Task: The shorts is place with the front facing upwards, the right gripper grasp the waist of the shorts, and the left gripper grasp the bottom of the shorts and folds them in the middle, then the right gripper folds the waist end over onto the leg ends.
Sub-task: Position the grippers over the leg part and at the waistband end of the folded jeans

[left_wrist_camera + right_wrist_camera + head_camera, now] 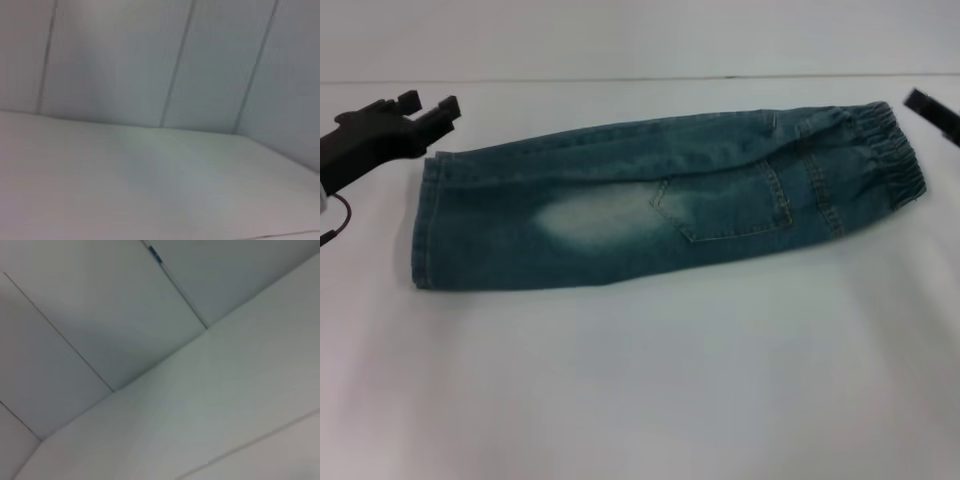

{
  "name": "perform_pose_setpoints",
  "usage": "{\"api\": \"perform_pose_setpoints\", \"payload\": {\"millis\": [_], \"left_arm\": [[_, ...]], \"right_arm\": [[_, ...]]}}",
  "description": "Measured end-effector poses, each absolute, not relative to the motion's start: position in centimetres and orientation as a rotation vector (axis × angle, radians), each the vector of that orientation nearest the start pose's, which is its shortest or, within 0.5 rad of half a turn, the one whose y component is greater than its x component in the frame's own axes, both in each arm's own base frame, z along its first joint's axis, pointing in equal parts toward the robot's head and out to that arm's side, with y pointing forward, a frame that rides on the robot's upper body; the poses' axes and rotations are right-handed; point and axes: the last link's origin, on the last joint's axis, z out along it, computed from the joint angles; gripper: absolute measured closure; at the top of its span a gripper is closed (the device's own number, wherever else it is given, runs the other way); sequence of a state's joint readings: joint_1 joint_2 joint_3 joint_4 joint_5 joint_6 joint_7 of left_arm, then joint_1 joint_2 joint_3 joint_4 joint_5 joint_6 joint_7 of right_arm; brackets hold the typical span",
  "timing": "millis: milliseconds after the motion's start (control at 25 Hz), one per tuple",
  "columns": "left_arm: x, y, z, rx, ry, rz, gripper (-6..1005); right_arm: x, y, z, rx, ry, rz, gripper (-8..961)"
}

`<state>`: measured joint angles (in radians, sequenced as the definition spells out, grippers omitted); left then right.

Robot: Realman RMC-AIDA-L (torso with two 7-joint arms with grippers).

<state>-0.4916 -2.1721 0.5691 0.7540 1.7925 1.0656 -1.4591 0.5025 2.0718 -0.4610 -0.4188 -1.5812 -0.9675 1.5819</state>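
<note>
A pair of blue-green denim shorts (660, 205) lies flat on a white table (650, 390), already doubled lengthwise into one long band running from nine o'clock to three o'clock across the head view. The puckered elastic waist (890, 150) sits at the three o'clock end; the flat stitched leg ends (423, 225) sit at the nine o'clock end. A stitched pocket (730, 205) and a faded whitish patch (590, 215) face up.

The left gripper (432, 108) hovers just beyond the leg ends at about ten o'clock, its two black fingers spread and holding nothing — apart from the cloth, though close to the hem's far corner. Of the right gripper (932, 112), only a dark sliver shows at the frame's two o'clock edge, near the waist but not touching it; whether its fingers are spread or closed cannot be told. Both wrist views show only bare table surface and the panelled wall behind, with no cloth and no fingers.

Judging from how the garment lies, the fold down the middle looks done, and the step in hand is the last one — the right gripper carrying the waist over onto the leg ends. That move would call for the right gripper to come down on the gathered band, pinch both layers together, lift just clear of the table, and sweep toward nine o'clock, laying the waist square on the hems. The left gripper, standing beside the landing spot, may need to keep clear.
</note>
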Motion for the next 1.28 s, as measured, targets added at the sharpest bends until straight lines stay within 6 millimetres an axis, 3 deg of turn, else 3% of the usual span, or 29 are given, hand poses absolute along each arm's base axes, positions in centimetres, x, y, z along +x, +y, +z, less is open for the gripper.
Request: {"api": "perform_pose_setpoints", "payload": {"millis": [200,320,880,1280], "left_arm": [[-29.6,36.7,3.0,-2.070,-0.870,-0.758,518],[-29.9,36.4,2.6,-2.074,-0.887,-0.759,399],[-30.1,35.9,1.6,-2.090,-0.914,-0.759,400],[-29.7,35.5,1.4,-2.099,-0.864,-0.817,400]], "right_arm": [[36.5,35.5,3.6,-1.633,1.394,0.908,223],[36.7,35.5,3.5,-1.643,1.397,0.876,206],[34.9,38.9,3.2,-1.720,1.450,0.755,189],[33.7,40.1,2.6,-1.804,1.527,0.653,194]]}}
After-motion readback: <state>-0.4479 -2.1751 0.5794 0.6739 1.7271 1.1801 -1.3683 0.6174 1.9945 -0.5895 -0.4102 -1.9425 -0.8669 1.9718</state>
